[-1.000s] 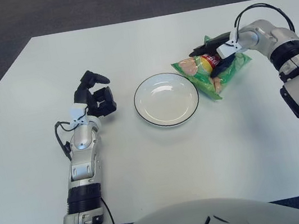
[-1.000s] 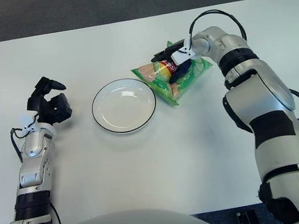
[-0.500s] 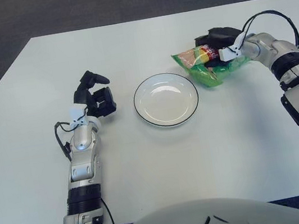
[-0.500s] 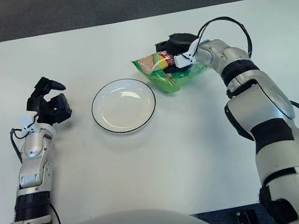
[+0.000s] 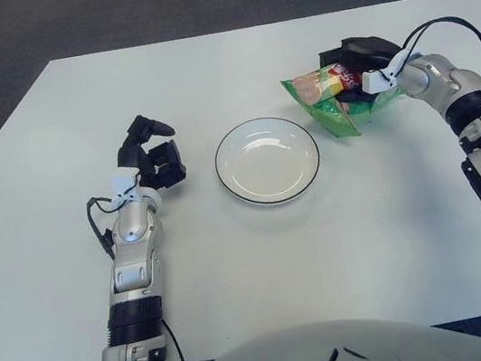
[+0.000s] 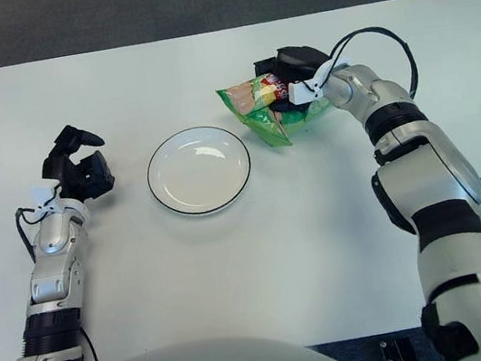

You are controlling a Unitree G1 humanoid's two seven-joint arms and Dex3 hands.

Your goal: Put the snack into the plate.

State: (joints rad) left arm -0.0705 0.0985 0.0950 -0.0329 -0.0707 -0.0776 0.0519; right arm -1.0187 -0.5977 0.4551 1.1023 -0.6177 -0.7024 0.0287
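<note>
A Unitree G1 humanoid's right hand (image 5: 358, 66) grips a green snack bag (image 5: 329, 100) above a white desk (image 5: 262, 259), its dark fingers closed over the bag's far end. The bag hangs tilted just to the right of a white plate with a dark rim (image 5: 267, 160), its lower corner pointing down toward the desk; whether that corner touches the surface cannot be told. The plate holds nothing. The left hand (image 5: 153, 158) shows well to the left of the plate, its fingers curled around nothing.

The snack appears to be picked up but not yet delivered, so the carry to the plate looks like the step in hand. To do it well, the right hand would need to lift the dangling corner clear of the plate's rim before travelling left, or the bag could catch the rim and nudge the plate. The bag is soft and crinkly and likely to sag or slip, so a firm hold until it is centred over the plate, then a low release, would best keep it from sliding off the shallow dish.
</note>
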